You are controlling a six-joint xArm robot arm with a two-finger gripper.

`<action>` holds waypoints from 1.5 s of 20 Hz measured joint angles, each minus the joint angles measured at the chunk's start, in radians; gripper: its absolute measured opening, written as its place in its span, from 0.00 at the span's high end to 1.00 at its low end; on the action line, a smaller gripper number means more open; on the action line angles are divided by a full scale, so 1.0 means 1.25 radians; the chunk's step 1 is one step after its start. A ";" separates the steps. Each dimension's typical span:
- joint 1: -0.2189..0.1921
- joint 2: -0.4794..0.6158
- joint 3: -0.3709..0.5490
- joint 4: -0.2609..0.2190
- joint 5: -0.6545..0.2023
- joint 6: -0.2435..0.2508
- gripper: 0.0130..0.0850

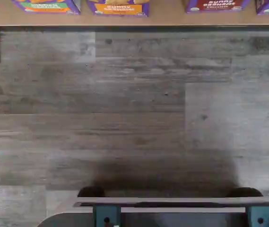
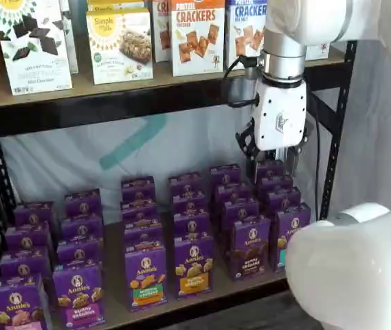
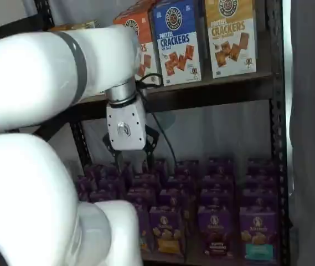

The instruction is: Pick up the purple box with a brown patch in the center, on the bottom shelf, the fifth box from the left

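Observation:
The purple box (image 2: pixel 250 247) with dark brown cookies and a brown band stands at the front of its row on the bottom shelf (image 2: pixel 115 242), also seen in a shelf view from the other side (image 3: pixel 215 230). The wrist view catches only its lower front (image 1: pixel 217 4) on the tan board's edge (image 1: pixel 162 18). My gripper (image 2: pixel 275 165) hangs fingers-down over the floor in front of the shelf, well above and in front of the purple box. A gap shows between its two black fingers, so it is open and holds nothing. Its white body also shows in a shelf view (image 3: pixel 125 130).
Purple cartons fill the neighbouring rows, among them an orange-banded one (image 2: pixel 194 265) and a teal-banded one (image 3: pixel 258 235). Cracker boxes (image 2: pixel 196 34) stand on the higher board. A black rack post (image 2: pixel 336 137) rises at the right. A white arm link (image 2: pixel 353 268) blocks the lower right corner. Grey plank floor (image 1: pixel 134 104) lies before the shelf.

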 joint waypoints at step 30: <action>0.014 0.203 0.106 -0.064 -0.323 0.041 0.00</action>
